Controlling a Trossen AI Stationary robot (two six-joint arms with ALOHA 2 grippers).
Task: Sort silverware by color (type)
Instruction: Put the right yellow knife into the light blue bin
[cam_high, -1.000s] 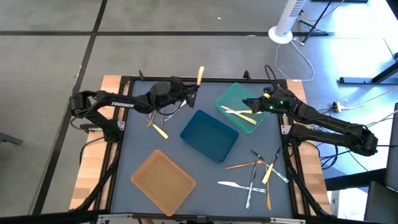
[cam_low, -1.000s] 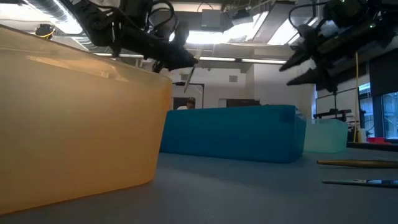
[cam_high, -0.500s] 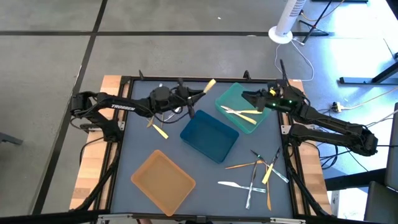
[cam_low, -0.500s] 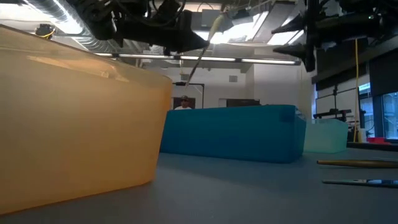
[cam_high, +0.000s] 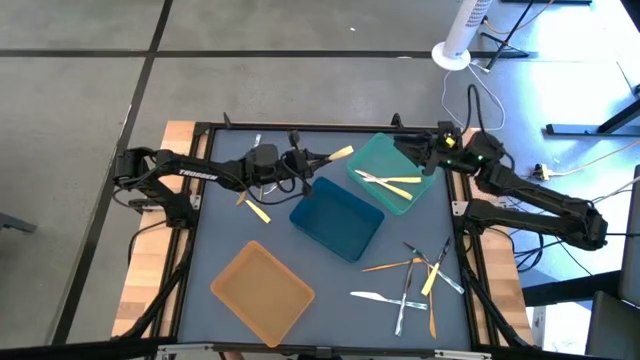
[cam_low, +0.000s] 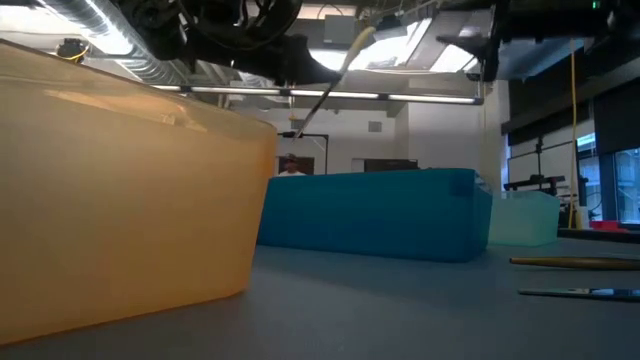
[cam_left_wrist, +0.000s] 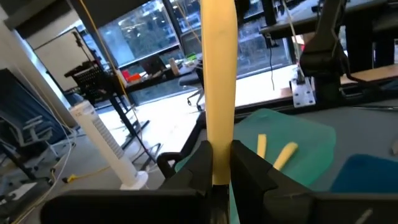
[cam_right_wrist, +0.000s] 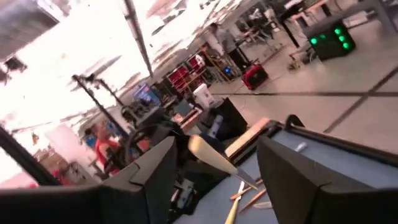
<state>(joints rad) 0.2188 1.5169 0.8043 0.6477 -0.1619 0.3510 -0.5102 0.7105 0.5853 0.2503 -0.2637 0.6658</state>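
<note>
Left arm held a yellow utensil above the desk, beside the teal tray.

The left gripper (cam_high: 312, 160) had its fingers (cam_left_wrist: 245, 167) clamped on a yellow utensil (cam_high: 337, 154), raised between the blue tray (cam_high: 337, 217) and teal tray (cam_high: 377, 160). The right gripper (cam_high: 418, 152) hovered at the teal tray's far corner, fingers (cam_right_wrist: 308, 180) half open, holding nothing. More silverware (cam_high: 415, 282) lay scattered on the desk (cam_high: 220, 228) near the right arm.

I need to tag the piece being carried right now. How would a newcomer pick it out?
Start at the teal tray at the table's far side. Just beside its near-left corner the left tool hangs above the table, shut on a pale yellow utensil. It alone is lifted off the table; all other silverware lies flat.
</note>
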